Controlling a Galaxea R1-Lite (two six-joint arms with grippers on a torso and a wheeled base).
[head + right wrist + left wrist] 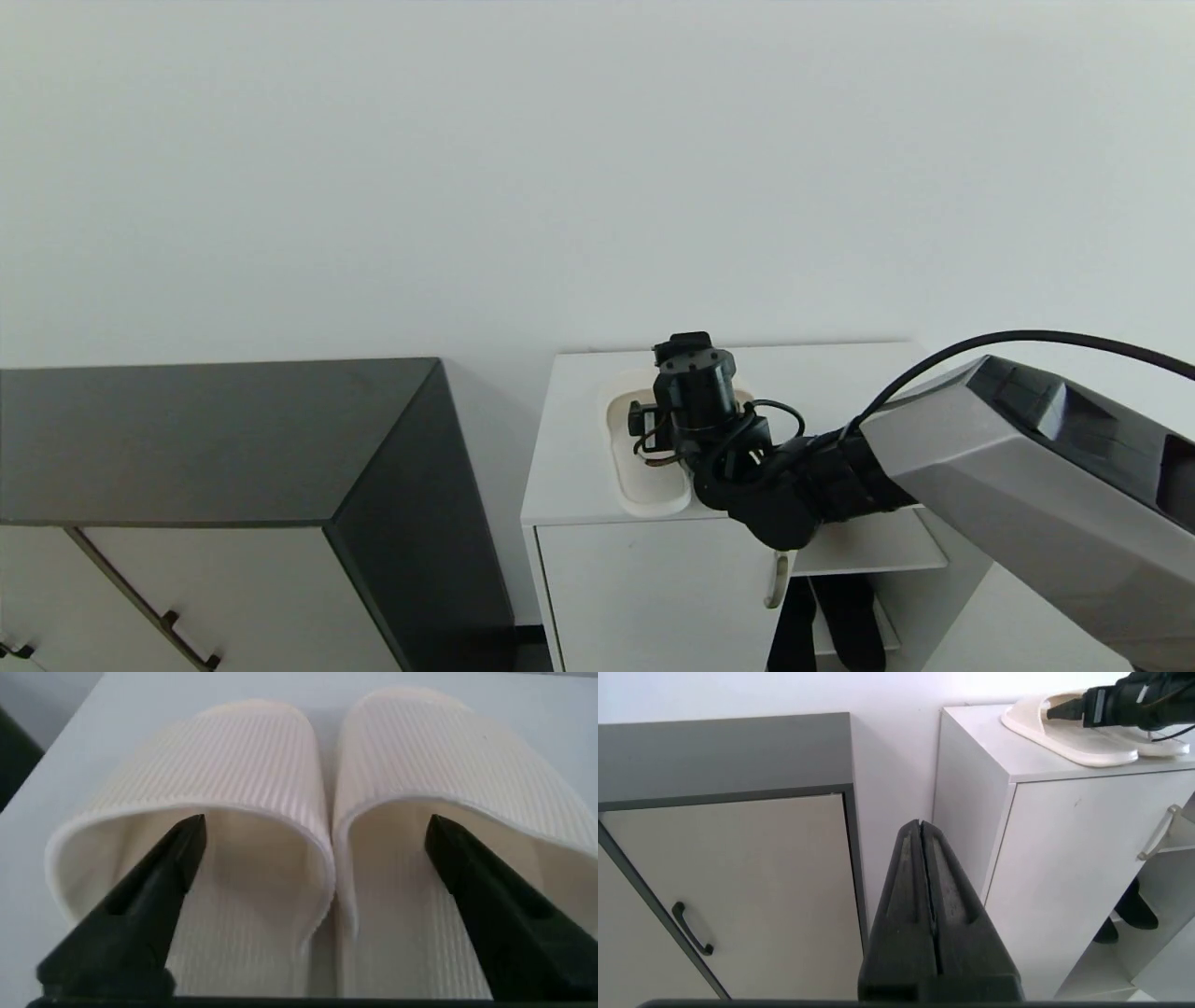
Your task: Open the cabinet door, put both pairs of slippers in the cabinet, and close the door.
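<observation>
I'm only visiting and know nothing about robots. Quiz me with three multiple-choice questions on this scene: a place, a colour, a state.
1. Where do the cream slippers lie?
A) on top of the white cabinet
B) on the floor
C) in a drawer

2. What colour is the second pair, inside that cabinet?
A) red
B) black
C) blue

3. How is the right gripper?
A) shut
B) open
C) clamped on a handle

Answers:
1 A, they rest on its white top.
2 B, they show dark on a lower shelf.
3 B, its fingers stand apart, one in each slipper.
</observation>
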